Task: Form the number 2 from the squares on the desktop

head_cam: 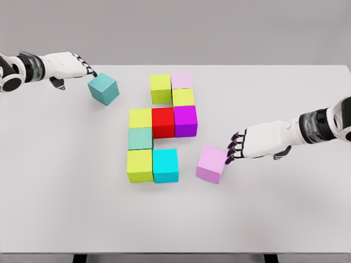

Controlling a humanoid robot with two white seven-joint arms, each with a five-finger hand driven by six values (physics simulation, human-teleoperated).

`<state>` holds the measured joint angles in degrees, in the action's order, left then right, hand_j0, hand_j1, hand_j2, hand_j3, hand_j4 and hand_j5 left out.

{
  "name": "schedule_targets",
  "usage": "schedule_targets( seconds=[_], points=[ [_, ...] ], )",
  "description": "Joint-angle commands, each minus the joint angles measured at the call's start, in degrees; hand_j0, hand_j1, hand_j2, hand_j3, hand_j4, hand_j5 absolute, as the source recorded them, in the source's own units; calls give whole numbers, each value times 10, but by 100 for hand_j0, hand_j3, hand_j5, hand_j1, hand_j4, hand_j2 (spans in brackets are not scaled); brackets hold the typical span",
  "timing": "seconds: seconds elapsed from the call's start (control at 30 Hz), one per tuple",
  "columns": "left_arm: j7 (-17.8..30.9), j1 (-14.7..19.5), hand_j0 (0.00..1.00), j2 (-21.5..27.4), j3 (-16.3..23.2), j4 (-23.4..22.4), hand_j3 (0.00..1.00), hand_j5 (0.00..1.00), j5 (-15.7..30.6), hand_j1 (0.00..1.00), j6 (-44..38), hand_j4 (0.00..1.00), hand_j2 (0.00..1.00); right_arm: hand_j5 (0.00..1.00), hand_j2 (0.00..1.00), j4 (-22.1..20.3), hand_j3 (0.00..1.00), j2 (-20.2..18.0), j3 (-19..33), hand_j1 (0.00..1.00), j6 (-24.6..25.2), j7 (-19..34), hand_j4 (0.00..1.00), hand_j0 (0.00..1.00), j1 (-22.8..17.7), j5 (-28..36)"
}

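Several coloured cubes sit joined mid-table: a lime cube (160,87) and pale pink cube (181,81) on top, a yellow-green one (183,97), then yellow (140,118), red (163,121) and purple (185,120) cubes, a sage-green cube (140,138), and lime (140,165) and cyan (165,165) cubes at the bottom. A loose teal cube (103,89) lies at the upper left, my left hand (85,67) touching its top corner with fingers extended. A loose pink cube (211,164) lies at the right, my right hand (235,148) against its right side, fingers spread.
The white table (274,219) spans the view, its front edge near the bottom and its far edge behind the cubes. Both forearms reach in from the sides above the tabletop.
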<state>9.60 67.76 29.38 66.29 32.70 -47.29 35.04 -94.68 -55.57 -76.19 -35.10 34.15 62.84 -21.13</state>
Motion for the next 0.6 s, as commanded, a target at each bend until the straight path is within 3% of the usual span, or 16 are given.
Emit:
schedule_targets(
  seconds=[0.0, 0.57],
  points=[
    [1, 0, 90, -14, -3, -3, 90, 90, -2, 90, 0, 90, 90, 100, 100, 1, 100, 3, 2, 100, 1, 0, 100, 100, 1, 2],
    [1, 4, 91, -42, -8, -11, 91, 91, -9, 91, 0, 91, 91, 100, 100, 31, 100, 42, 3, 100, 1, 0, 100, 100, 8, 2]
  ],
)
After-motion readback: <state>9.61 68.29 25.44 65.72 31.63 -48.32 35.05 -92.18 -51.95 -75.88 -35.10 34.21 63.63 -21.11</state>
